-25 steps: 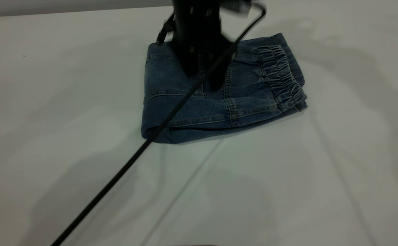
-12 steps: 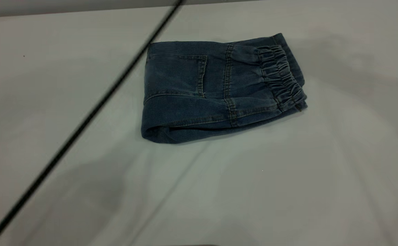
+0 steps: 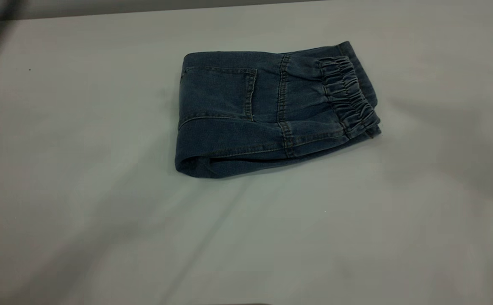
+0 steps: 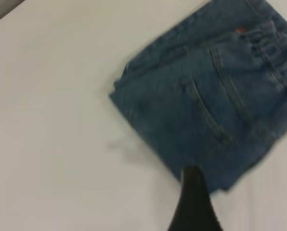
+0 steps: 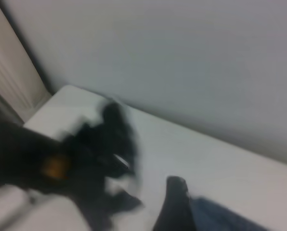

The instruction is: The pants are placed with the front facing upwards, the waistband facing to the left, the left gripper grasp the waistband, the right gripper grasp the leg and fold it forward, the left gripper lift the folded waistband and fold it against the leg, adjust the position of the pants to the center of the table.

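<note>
Folded blue denim pants (image 3: 272,110) lie flat on the white worktop (image 3: 102,212), toward the far side and slightly right of middle in the exterior view. Elastic waistband (image 3: 350,95) gathered at the bundle's right end; rounded fold edge at the left end; back pocket (image 3: 219,93) faces up. Nothing touches the pants. Neither arm appears over the worktop in the exterior view; only a dark blur at the upper left corner. Left wrist view: pants (image 4: 206,101) seen from above, one dark finger of the left gripper (image 4: 194,202) in the foreground, clear of the cloth; cannot tell whether its fingers are spread or pressed together. Right wrist view: right gripper (image 5: 175,202) shows one dark finger near a denim corner (image 5: 220,216); finger state cannot be told. The other arm (image 5: 85,163) is blurred beyond.
</note>
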Controlling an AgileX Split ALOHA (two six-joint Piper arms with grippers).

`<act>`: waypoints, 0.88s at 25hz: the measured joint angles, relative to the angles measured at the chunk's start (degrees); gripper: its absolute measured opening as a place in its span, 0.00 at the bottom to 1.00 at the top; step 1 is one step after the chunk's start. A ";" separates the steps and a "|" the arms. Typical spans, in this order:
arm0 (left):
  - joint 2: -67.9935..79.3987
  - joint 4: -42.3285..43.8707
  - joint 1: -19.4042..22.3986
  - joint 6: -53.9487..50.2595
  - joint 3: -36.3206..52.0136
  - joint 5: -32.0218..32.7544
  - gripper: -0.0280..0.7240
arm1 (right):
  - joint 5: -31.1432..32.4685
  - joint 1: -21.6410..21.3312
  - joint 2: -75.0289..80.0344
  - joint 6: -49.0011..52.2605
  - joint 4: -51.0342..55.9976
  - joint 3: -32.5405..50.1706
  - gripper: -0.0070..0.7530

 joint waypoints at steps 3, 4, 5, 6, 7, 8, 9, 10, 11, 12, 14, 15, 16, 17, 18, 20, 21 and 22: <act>-11.19 0.00 0.00 -0.61 7.98 0.00 0.66 | 0.00 0.00 -9.52 -0.17 -1.11 8.99 0.66; -15.31 -0.06 0.00 -0.66 10.24 0.00 0.66 | 0.00 0.00 -12.94 -0.17 -1.63 12.04 0.66; -18.76 -0.06 0.00 -0.78 12.79 0.00 0.66 | 0.00 0.00 -16.37 -0.18 -2.28 14.58 0.66; -22.89 -0.06 0.00 -0.80 15.20 0.00 0.66 | 0.00 0.00 -19.16 -0.18 -2.90 17.12 0.66; -26.97 -0.06 0.00 -0.80 17.49 0.00 0.66 | 0.00 0.00 -22.40 -0.18 -3.89 20.62 0.66; -31.06 -0.06 0.00 -0.80 19.38 0.00 0.66 | 0.00 0.00 -25.54 -0.18 -4.78 23.60 0.66; -34.46 -0.06 0.00 -0.80 21.66 0.00 0.66 | 0.00 0.00 -28.05 -0.18 -5.50 26.01 0.66; -38.51 -0.06 0.00 -0.80 23.93 0.00 0.66 | 0.00 0.00 -30.98 -0.18 -6.25 28.88 0.66; -42.58 -0.06 0.00 -0.80 25.85 0.00 0.66 | 0.00 0.00 -33.78 -0.18 -6.92 31.63 0.66; -45.99 -0.06 0.00 -0.85 28.17 0.00 0.66 | 0.00 0.00 -36.56 -0.18 -7.29 33.85 0.66; -54.30 -0.06 0.00 -0.81 32.86 0.00 0.66 | 0.00 0.00 -41.44 -0.18 -7.95 38.99 0.66; -58.44 -0.06 0.00 -0.83 34.73 0.00 0.66 | 0.00 0.00 -43.94 -0.18 -8.22 41.47 0.66; -61.90 0.01 0.00 -0.83 36.85 0.00 0.66 | 0.00 0.00 -45.99 -0.18 -8.42 43.46 0.66; -65.99 0.18 0.00 -0.83 38.82 0.00 0.66 | 0.00 0.00 -48.27 -0.18 -8.56 45.74 0.66; -69.89 0.46 0.00 -0.83 40.45 0.00 0.66 | 0.00 0.00 -50.45 -0.18 -8.67 47.92 0.66; -76.13 1.08 0.00 -0.88 44.15 0.00 0.66 | 0.00 0.00 -54.06 -0.18 -8.70 51.66 0.66; -78.95 1.33 0.00 -0.88 45.92 0.00 0.66 | 0.00 0.00 -55.91 -0.18 -8.70 53.62 0.66; -81.35 1.51 0.00 -0.88 47.36 0.00 0.66 | 0.00 0.00 -57.72 -0.18 -8.70 55.63 0.66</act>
